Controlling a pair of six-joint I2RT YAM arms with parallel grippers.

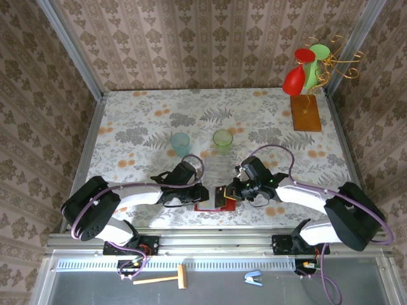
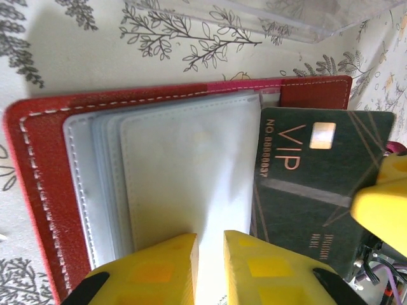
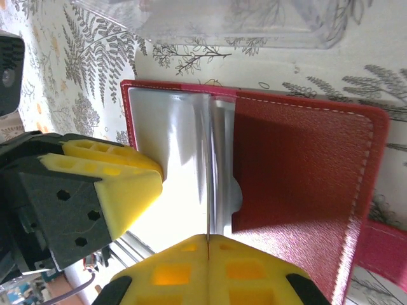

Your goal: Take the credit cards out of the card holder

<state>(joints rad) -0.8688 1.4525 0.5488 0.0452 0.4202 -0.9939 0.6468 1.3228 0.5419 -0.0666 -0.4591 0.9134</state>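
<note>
The dark-red card holder (image 2: 38,159) lies open on the table near the front edge, its grey transparent pockets (image 2: 184,171) facing up. In the top view the card holder (image 1: 207,206) sits between both grippers. My left gripper (image 2: 210,254) bears on the pocket pages with its fingers a narrow gap apart. A dark card marked VIP (image 2: 311,184) stands out past the right side of the pockets. My right gripper (image 3: 208,244) is shut on this card, which I see edge-on in the right wrist view. From above, the right gripper (image 1: 230,192) holds the dark card (image 1: 220,197). Other cards are hidden.
A clear plastic box (image 3: 235,19) lies just beyond the wallet. A blue cup (image 1: 180,143) and a green cup (image 1: 222,138) stand mid-table. A wire stand with red and green goblets (image 1: 305,76) is at the back right. A hammer (image 1: 162,278) and stapler (image 1: 254,276) lie below the table front.
</note>
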